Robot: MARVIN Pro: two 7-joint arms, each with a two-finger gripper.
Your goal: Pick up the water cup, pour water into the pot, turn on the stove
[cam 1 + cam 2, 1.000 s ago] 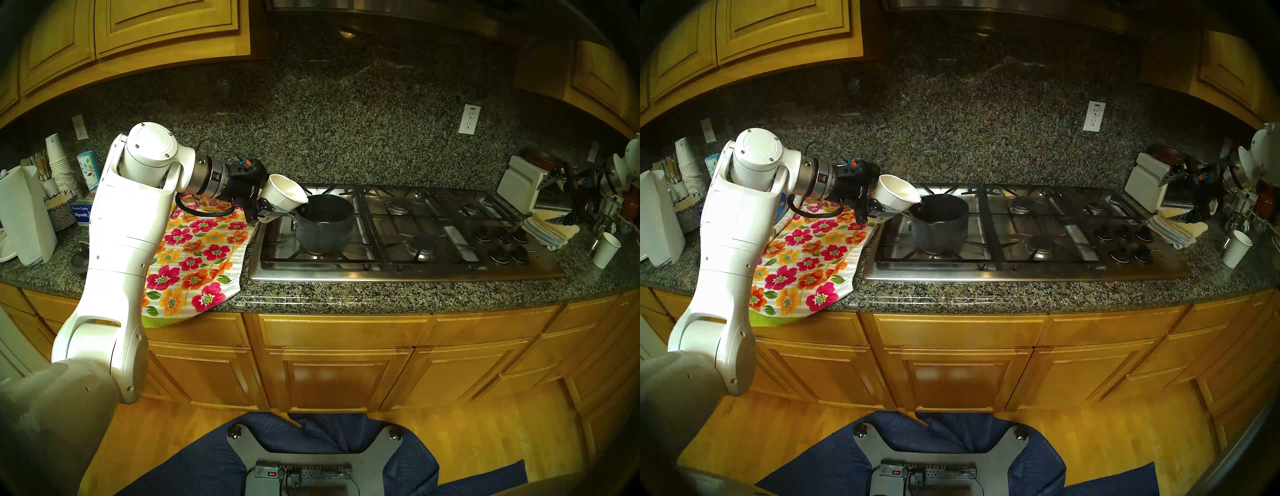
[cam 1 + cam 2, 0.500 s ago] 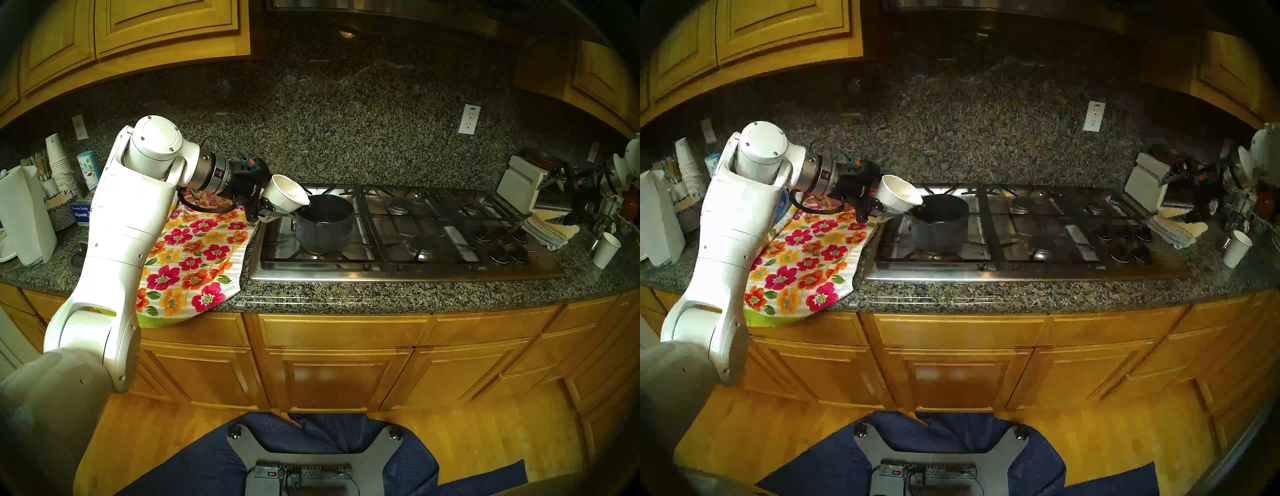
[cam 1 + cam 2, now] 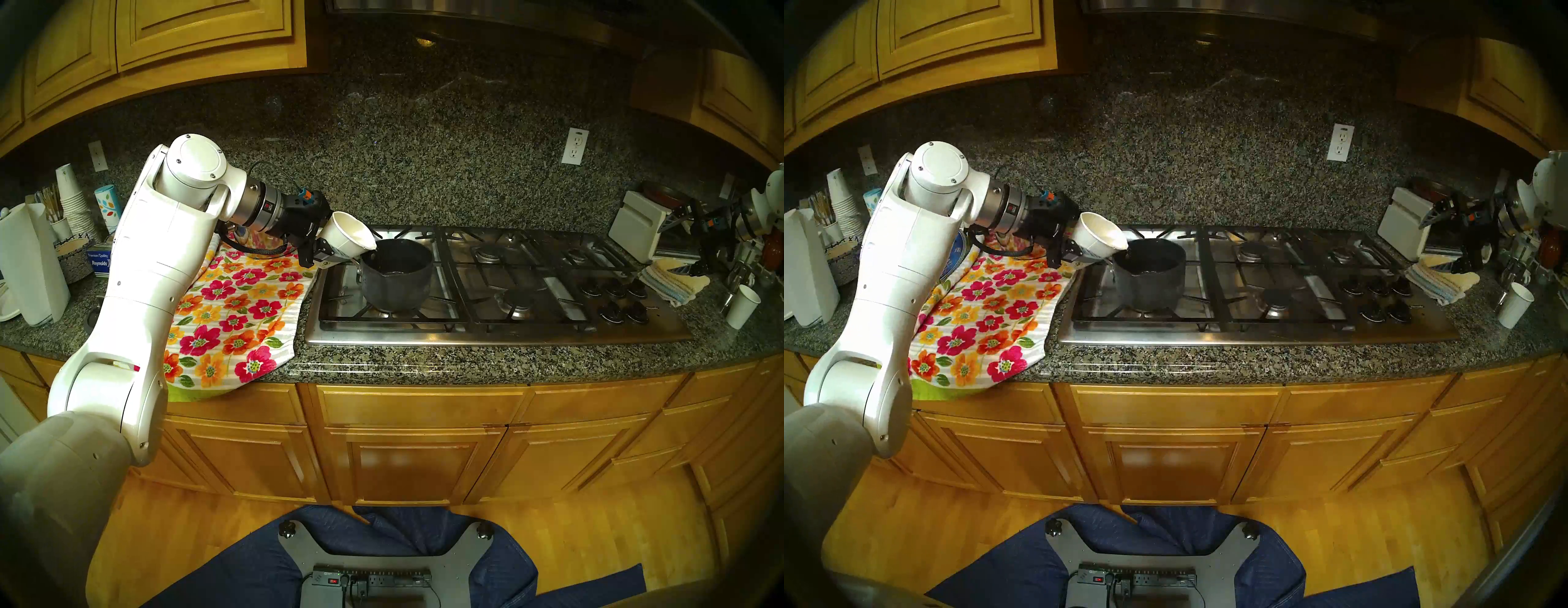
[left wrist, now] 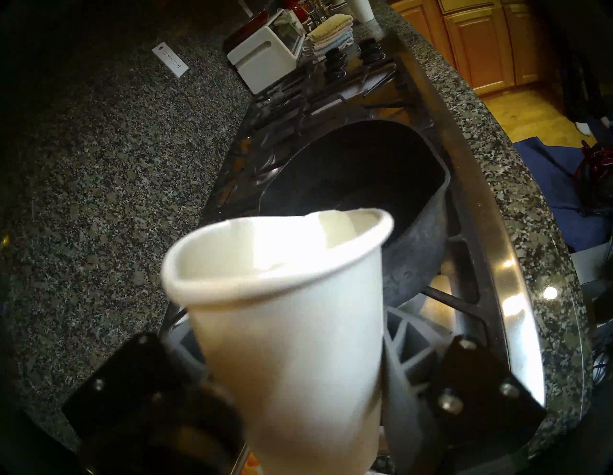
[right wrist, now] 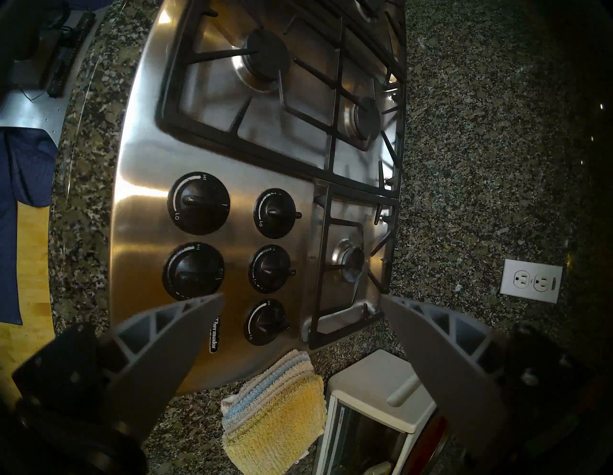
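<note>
While the pour is under way, each item is placed relative to the pot.

Floral cloth (image 3: 237, 314): lies on the tabletop (image 3: 466, 361) left of the pot and nearer the front edge, likely there to catch drips.

Left hand (image 3: 329, 254): just left of the pot, clamped on the lower body of the water cup (image 3: 348, 235). Gripping low keeps the fingers clear of the rim, so nothing blocks the stream.

Water cup: tipped toward the pot, its lip hanging over the pot's left rim. In the left wrist view the mouth (image 4: 278, 255) faces the dark bowl. I judge it mostly emptied, though the stream itself is too faint to see.

Pot (image 3: 396, 276): sits on the front left grate of the stove (image 3: 488, 335), over a burner, ready to be heated.

Knobs (image 5: 229, 252): at the stove's end, well right of the pot.

Right hand (image 5: 302, 298): far right of the pot, fingers spread wide and empty, poised to the right of the knobs, probably waiting to light the burner.
</note>
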